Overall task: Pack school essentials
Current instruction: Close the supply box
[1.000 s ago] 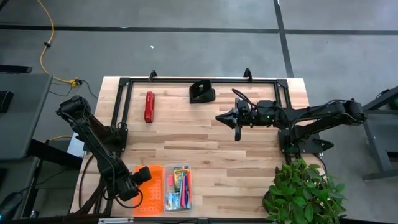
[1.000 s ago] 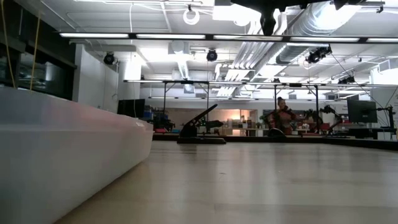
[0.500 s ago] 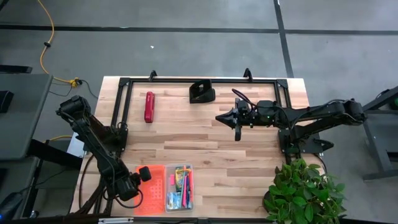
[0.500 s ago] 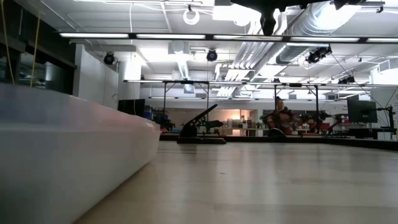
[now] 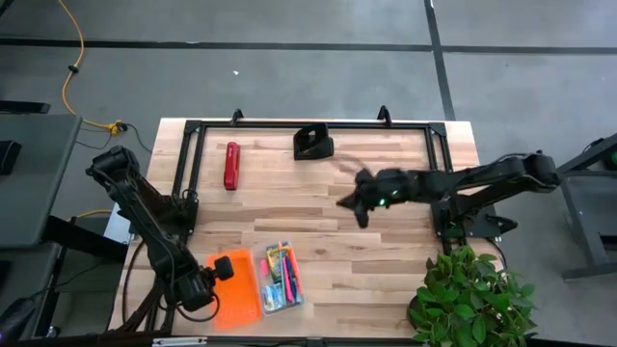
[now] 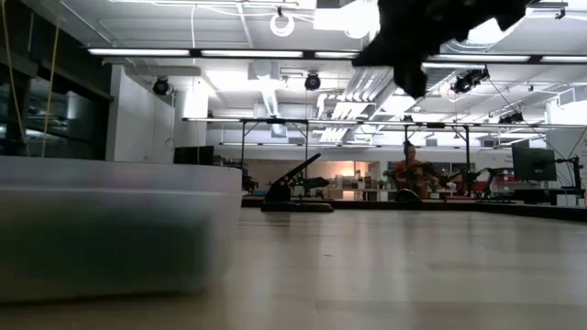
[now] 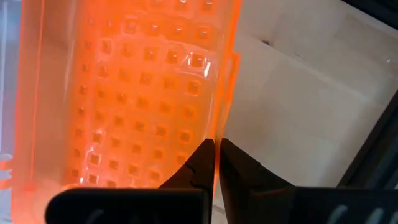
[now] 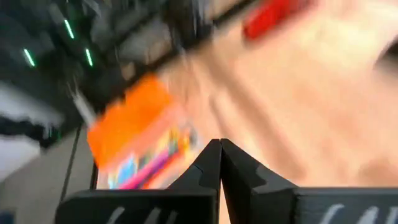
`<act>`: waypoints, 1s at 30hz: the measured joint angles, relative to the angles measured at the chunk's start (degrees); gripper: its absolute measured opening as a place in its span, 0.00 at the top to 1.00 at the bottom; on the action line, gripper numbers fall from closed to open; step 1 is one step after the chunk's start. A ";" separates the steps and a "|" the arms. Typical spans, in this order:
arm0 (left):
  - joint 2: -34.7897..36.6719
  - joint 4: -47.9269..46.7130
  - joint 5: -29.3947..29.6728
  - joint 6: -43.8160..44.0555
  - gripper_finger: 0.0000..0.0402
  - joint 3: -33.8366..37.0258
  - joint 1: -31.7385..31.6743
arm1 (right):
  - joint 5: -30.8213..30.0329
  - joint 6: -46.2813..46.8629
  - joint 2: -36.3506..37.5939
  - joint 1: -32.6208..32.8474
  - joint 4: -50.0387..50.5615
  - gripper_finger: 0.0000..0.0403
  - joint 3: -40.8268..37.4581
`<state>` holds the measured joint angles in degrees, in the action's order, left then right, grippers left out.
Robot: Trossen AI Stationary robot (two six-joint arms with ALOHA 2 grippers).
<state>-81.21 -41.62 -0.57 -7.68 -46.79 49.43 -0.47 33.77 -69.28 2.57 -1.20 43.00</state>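
A clear plastic box (image 5: 281, 280) near the table's front edge holds the school essentials: a yellow-green crayon box (image 5: 279, 260) and coloured pens (image 5: 290, 282). Its orange lid (image 5: 241, 294) lies open on the box's left side. My left gripper (image 5: 223, 269) is shut on the lid at its left edge. My right gripper (image 5: 361, 206) hangs shut and empty over the middle of the table, right of and beyond the box. The box's wall (image 6: 110, 229) fills the left of the low view. My left gripper pinches the orange lid's outer rim (image 7: 217, 127) between its two fingers, one on each face. The fingers come from the table's left and slant downward. The lid (image 7: 137, 93) stays joined to the box along its other long side.
A long red bar (image 5: 230, 165) and a black block (image 5: 312, 142) lie at the far side, inside a black frame (image 5: 188, 173). A potted plant (image 5: 472, 294) stands at the near right corner. Bare wood lies between the box and the plant.
My left gripper has shut on the lid's rim. The box and lid have turned a little on the table and their near ends have shifted rightward. My right gripper has come down lower, staying shut.
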 joint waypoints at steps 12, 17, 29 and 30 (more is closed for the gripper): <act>0.68 -1.95 0.41 -1.96 0.99 -0.02 -3.85 | 7.58 16.22 -29.25 7.07 -14.75 1.00 2.41; 0.68 -1.91 1.03 -2.53 0.99 -0.02 -5.47 | 9.78 16.57 -38.38 8.30 -14.48 1.00 10.15; 0.68 -2.55 0.17 -4.94 0.99 -0.02 -6.60 | 12.58 13.14 -45.83 8.45 -5.97 1.00 23.13; 0.68 -2.52 0.17 -4.94 0.99 -0.02 -6.60 | 12.74 13.13 -45.87 8.43 -5.41 1.00 23.46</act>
<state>-80.53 -44.14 -0.40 -12.62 -46.81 42.83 12.27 46.89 -115.15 11.00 -6.61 66.46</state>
